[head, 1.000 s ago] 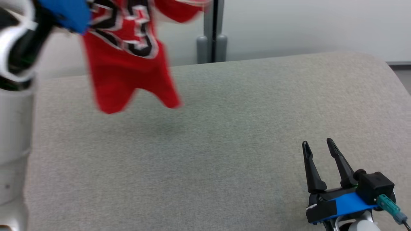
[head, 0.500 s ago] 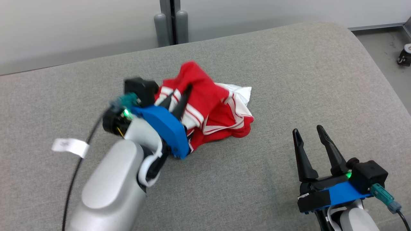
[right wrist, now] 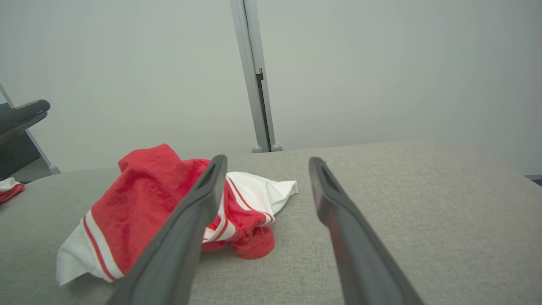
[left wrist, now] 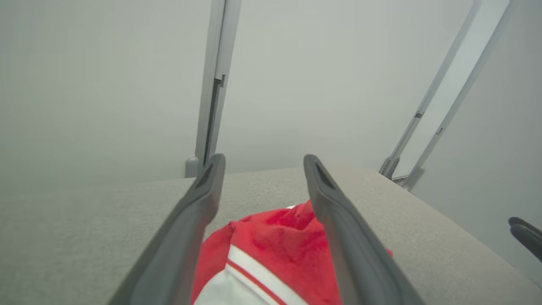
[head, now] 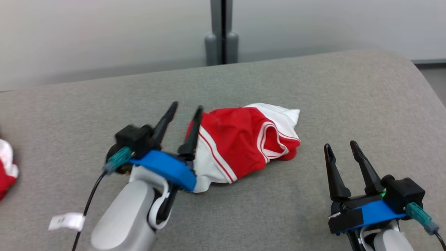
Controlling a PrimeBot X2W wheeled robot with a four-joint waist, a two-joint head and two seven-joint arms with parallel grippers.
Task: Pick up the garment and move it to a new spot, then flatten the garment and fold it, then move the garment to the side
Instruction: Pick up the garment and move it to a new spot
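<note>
The garment [head: 244, 143], red with white panels and stripes, lies in a crumpled heap on the grey fabric surface [head: 271, 209]. My left gripper [head: 186, 106] stands open at the heap's left end, fingers raised, its right finger over the cloth's edge. In the left wrist view the garment [left wrist: 271, 245] lies low between the spread fingers of that gripper [left wrist: 263, 157], and nothing is clamped. My right gripper [head: 340, 145] is open and holds nothing, near the front right, apart from the heap. From the right wrist, the garment [right wrist: 139, 203] sits left of that gripper [right wrist: 267, 159].
Another red and white cloth [head: 5, 167] lies at the surface's far left edge, also seen as a cloth [right wrist: 8, 188] in the right wrist view. A grey post [head: 221, 35] stands behind the far edge. The surface rounds off at the right, with floor [head: 435, 80] beyond.
My left gripper has opened and let go of the garment, which now rests as a heap on the surface. The head camera has shifted. The right gripper stays open.
</note>
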